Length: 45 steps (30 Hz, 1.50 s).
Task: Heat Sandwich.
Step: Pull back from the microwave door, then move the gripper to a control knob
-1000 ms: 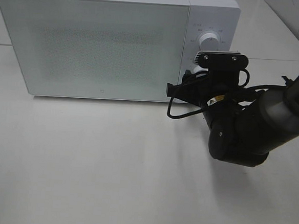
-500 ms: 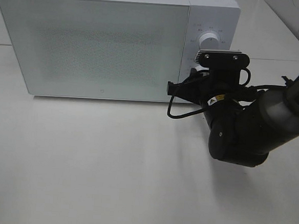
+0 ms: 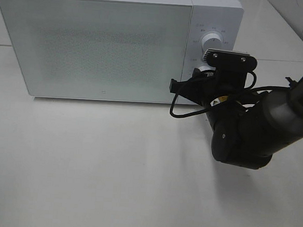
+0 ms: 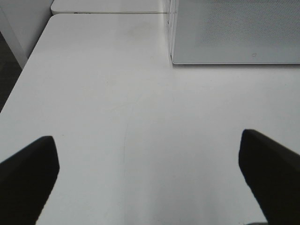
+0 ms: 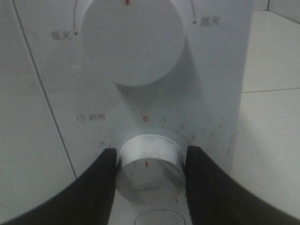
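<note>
The sandwich is out of view. The white microwave (image 3: 93,47) stands at the back of the table with its frosted door closed. My right gripper (image 3: 200,78) reaches to the control panel. In the right wrist view its two black fingers (image 5: 101,180) press on either side of the lower timer knob (image 5: 149,174), so the right gripper (image 5: 150,161) is shut on it. The knob's red mark sits under the 0. The upper power knob (image 5: 132,40) is untouched above it. Over bare table, my left gripper (image 4: 150,178) is open and holds nothing.
A corner of the microwave (image 4: 234,33) shows ahead of the left gripper. The white table (image 3: 111,168) spreads in front of the oven. A black cable (image 3: 185,111) loops off the right wrist near the microwave's base.
The right gripper's fingers closed in on the lower knob. The wrist shifted slightly to the right, uncovering more of the upper knob. The left arm stayed still.
</note>
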Each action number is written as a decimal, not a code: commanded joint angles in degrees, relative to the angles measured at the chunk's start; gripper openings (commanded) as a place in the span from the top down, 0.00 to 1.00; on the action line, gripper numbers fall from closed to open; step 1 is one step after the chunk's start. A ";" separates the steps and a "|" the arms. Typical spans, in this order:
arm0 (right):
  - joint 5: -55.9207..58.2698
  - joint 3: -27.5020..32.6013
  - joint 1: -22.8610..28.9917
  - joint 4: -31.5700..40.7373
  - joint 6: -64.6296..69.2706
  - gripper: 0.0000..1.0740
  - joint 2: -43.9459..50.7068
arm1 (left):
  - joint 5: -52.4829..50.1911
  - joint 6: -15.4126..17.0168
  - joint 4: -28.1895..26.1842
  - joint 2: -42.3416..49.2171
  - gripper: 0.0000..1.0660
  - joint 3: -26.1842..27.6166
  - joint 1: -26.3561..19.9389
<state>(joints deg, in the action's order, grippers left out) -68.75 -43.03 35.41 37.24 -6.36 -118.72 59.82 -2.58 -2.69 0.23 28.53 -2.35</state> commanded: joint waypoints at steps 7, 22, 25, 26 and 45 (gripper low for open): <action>-3.21 -0.57 -0.11 -0.74 20.97 0.87 0.23 | -0.92 0.00 -0.40 1.55 0.05 -0.23 -0.17; -4.07 -0.57 -0.11 -0.69 52.43 0.87 0.23 | -0.92 0.00 -0.40 1.55 0.05 -0.23 -0.17; -4.07 -0.57 -0.11 -0.46 57.18 0.87 0.23 | -0.92 0.00 -0.40 1.55 0.05 -0.23 -0.17; -4.07 -0.57 -0.11 -0.29 58.50 0.87 0.23 | -0.92 0.00 -0.40 1.55 0.05 -0.23 -0.17; -4.01 -0.57 -0.11 1.78 94.82 0.86 0.23 | -0.92 0.00 -0.40 1.55 0.05 -0.23 -0.17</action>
<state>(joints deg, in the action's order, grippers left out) -68.35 -43.03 35.41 39.19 86.40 -118.72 59.82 -2.58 -2.69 0.23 28.53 -2.35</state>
